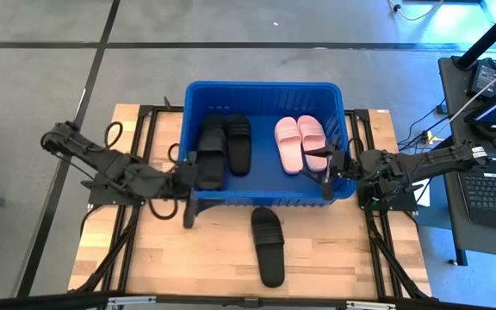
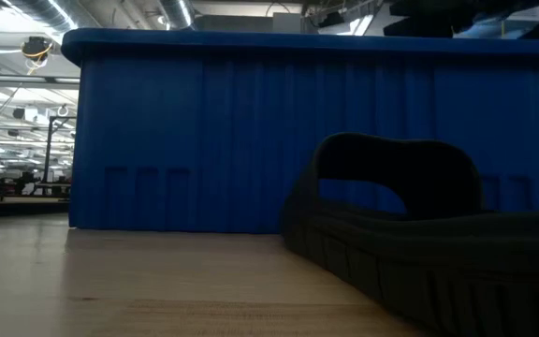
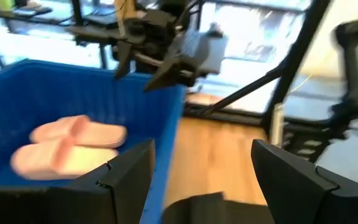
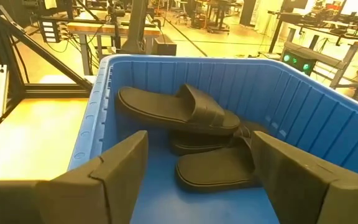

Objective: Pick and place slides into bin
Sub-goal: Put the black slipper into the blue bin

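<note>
1. The left gripper hung over the front left corner of the bin, its fingers spread apart with nothing between them.
2. The right gripper hung over the front right corner of the same bin, its fingers likewise parted and empty.
3. Just beyond the left gripper, inside the bin's left half, lay the black slides; the right wrist view showed three of them, one resting tilted across the other two.
4. Just beyond the right gripper, in the bin's right half, two pink slides lay side by side, touching, straps up.
5. The blue bin stood at the far middle of the wooden table, its front wall filling the low view.
6. One black slide remained outside, flat on the table in front of the bin, between the two arms and apart from both grippers.
</note>
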Tool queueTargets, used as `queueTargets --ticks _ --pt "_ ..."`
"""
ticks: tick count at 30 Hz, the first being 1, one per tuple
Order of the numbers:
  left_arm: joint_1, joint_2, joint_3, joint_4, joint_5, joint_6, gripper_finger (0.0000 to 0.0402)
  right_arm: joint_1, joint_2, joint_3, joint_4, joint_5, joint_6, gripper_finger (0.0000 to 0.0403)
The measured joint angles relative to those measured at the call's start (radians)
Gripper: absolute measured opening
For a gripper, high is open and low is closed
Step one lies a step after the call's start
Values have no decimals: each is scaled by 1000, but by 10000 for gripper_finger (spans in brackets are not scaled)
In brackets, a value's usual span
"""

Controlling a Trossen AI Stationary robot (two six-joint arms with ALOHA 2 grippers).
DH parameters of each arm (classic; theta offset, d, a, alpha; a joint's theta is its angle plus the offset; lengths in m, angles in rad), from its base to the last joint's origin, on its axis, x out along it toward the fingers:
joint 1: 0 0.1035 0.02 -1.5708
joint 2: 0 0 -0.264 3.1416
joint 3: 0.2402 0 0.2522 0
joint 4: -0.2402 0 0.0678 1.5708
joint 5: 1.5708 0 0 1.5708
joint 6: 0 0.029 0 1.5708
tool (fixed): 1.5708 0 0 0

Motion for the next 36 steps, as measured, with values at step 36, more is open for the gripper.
queueTargets --ticks 36 --pt "-144 -332 -373 25 -31 -91 260 180 627 712 -433 -211 -239 284"
